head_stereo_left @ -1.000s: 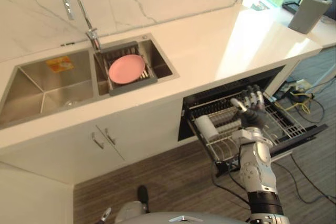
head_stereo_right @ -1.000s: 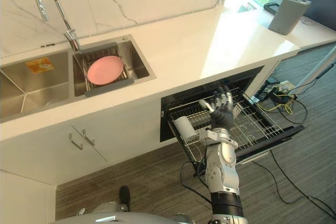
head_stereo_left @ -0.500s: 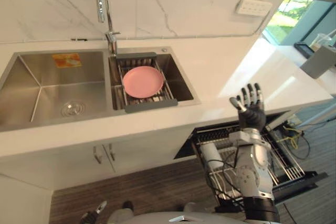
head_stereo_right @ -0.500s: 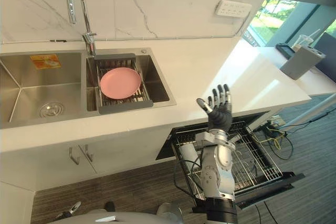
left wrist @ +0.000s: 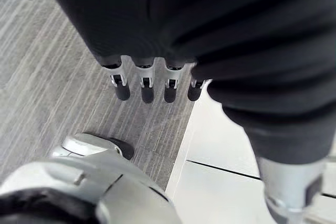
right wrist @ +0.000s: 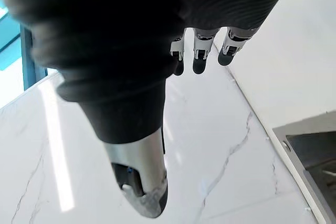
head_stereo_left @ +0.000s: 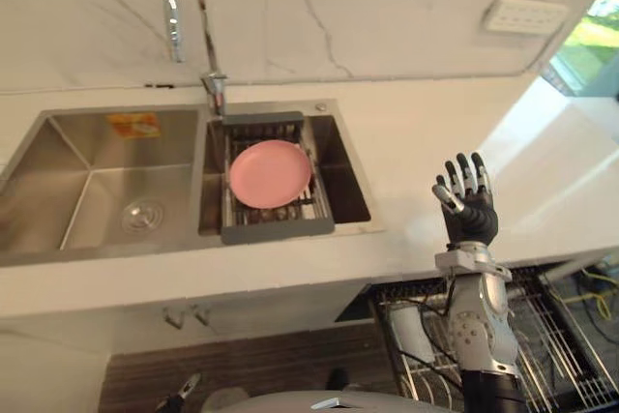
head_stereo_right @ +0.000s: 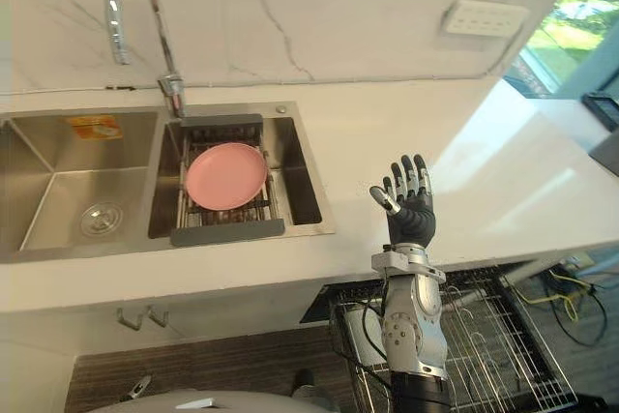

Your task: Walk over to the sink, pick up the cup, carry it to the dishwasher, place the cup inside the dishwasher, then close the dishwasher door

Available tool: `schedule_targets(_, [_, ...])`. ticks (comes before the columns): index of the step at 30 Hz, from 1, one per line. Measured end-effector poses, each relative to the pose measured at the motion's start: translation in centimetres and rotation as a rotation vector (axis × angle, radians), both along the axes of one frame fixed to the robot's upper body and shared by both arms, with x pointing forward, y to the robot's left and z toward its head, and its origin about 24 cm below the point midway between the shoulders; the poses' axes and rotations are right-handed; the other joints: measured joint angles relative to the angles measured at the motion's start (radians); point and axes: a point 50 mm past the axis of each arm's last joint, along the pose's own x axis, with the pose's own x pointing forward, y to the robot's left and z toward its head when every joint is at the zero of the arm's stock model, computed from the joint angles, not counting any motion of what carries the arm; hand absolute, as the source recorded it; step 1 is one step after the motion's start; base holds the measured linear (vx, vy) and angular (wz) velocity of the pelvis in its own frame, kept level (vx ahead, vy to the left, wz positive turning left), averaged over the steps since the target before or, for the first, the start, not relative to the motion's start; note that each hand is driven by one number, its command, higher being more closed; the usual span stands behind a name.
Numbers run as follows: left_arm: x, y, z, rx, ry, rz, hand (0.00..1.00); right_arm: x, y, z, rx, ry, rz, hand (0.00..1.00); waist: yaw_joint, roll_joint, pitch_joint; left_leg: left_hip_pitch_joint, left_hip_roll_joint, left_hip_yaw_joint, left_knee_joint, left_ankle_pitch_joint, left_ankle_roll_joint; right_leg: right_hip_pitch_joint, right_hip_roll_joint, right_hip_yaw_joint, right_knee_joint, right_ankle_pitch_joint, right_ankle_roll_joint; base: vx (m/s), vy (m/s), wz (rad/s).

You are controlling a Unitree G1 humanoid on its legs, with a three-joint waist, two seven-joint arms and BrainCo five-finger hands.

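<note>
White cylindrical cup (head_stereo_left: 414,331) lies in the wire dishwasher rack (head_stereo_left: 566,336), partly behind the arm of the raised right hand (head_stereo_left: 469,215), fingers spread, empty; a round pink plate (head_stereo_right: 225,175) sits in the steel sink (head_stereo_right: 53,157); the left hand (left wrist: 144,90) hangs straight-fingered over grey floor (left wrist: 47,87).

A: In the sink (head_stereo_right: 58,147), right basin?
B: Pink plate (head_stereo_right: 225,175) on a grey rack (head_stereo_right: 227,231).
A: Right of the sink?
B: Right hand (head_stereo_right: 411,220) raised above the counter (head_stereo_right: 368,142), fingers straight, spread, empty.
A: Lower right of the sink?
B: Pulled-out dishwasher rack (head_stereo_right: 484,326), pale cup (head_stereo_right: 363,334) inside.
</note>
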Motion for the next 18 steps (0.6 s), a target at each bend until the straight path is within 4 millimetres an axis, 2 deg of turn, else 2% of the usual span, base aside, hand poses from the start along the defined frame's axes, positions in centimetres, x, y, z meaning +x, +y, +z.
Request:
schedule_targets(3, [-0.2, -0.5, -0.2, -0.079, 0.003, 0.055, 0.00, 0.2, 0.0, 0.1, -0.041, 0.013, 0.001, 0.00, 0.005, 0.003, -0.001, 0.001, 0.004, 0.022, -0.013, 0.016, -0.002, -0.001, 0.000, -0.011, -0.008, 0.001, 0.000, -0.04, -0.015, 0.08])
schedule_targets(5, [-0.1, -0.6, -0.2, -0.115, -0.003, 0.065, 0.00, 0.4, 0.2, 0.5, -0.127, 0.013, -0.010, 0.00, 0.010, 0.005, 0.000, 0.021, 0.006, 0.031, -0.026, 0.025, -0.005, -0.004, 0.004, -0.003, -0.008, 0.004, -0.004, -0.02, -0.022, -0.18])
schedule_targets(9, [0.2, -0.9, -0.2, -0.159, -0.025, 0.132, 0.00, 1.2, 0.1, 1.8, -0.441, 0.027, -0.062, 0.00, 0.010, 0.012, 0.000, 0.037, 0.007, 0.069, -0.039, 0.031, -0.007, -0.022, 0.010, 0.036, -0.008, 0.014, -0.011, -0.05, -0.012, -0.28])
schedule_targets(13, [0.1, -0.8, -0.2, -0.158, 0.008, 0.139, 0.00, 1.7, -0.1, 2.4, -0.737, 0.047, -0.095, 0.00, 0.006, 0.013, -0.001, 0.045, 0.007, 0.067, -0.043, 0.033, -0.007, -0.021, 0.008, 0.030, -0.008, 0.012, -0.011, -0.05, -0.007, -0.06])
schedule_targets(18, [-0.6, -0.4, -0.3, -0.173, 0.075, 0.191, 0.00, 3.9, 1.4, 3.7, -0.963, 0.004, -0.064, 0.00, -0.001, 0.007, -0.003, 0.048, 0.001, 0.038, -0.074, 0.060, -0.008, -0.018, 0.004, -0.003, -0.008, 0.014, -0.012, -0.03, -0.012, 0.13])
